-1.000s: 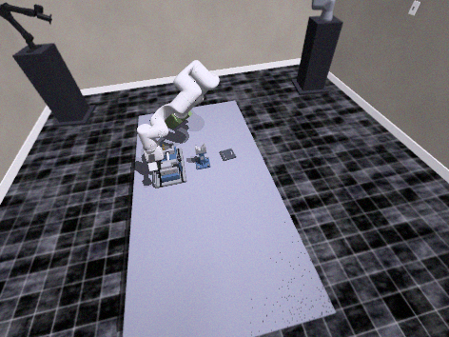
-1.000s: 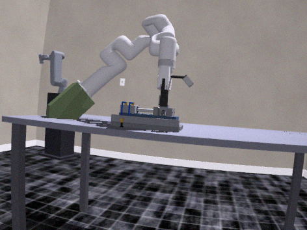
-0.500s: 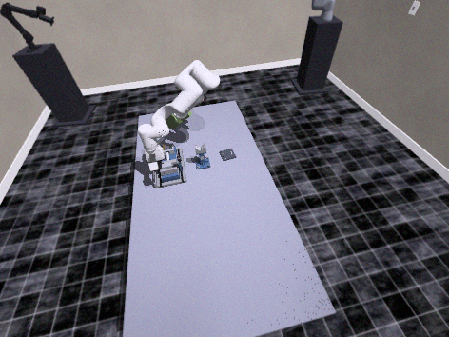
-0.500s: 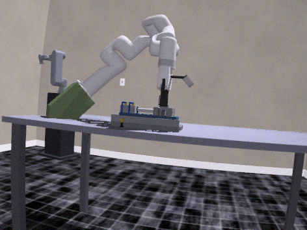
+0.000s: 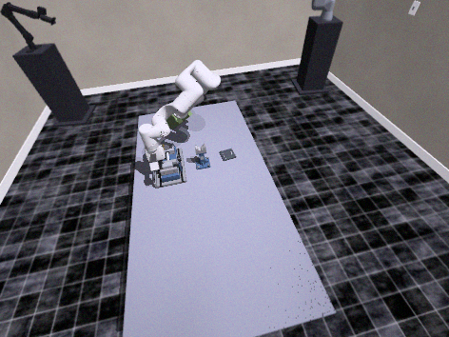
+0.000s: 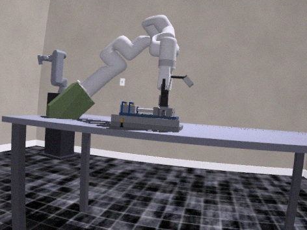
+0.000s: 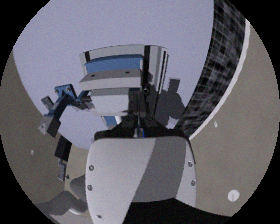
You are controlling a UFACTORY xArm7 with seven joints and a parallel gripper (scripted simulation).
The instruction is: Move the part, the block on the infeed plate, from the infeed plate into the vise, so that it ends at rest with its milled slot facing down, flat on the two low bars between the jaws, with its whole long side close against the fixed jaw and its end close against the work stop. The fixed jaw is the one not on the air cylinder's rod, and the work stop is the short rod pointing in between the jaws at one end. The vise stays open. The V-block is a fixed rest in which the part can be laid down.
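Note:
The vise (image 5: 168, 168) stands on the table's left side, with its air cylinder (image 6: 130, 108) at one end. My gripper (image 6: 164, 103) hangs straight down over the vise's other end. Its fingers are shut with nothing between them, and the tips are down at jaw level. In the wrist view the shut fingers (image 7: 141, 120) sit right at the vise's pale and blue parts (image 7: 121, 75). A pale block (image 5: 169, 171) lies between the jaws; I cannot tell its slot side. The dark infeed plate (image 5: 227, 154) lies bare to the right.
The blue V-block (image 5: 202, 158) stands between the vise and the infeed plate and also shows in the wrist view (image 7: 59, 105). The arm's green base (image 6: 69, 101) is at the table's far end. Dark pedestals with other robot arms stand on the floor.

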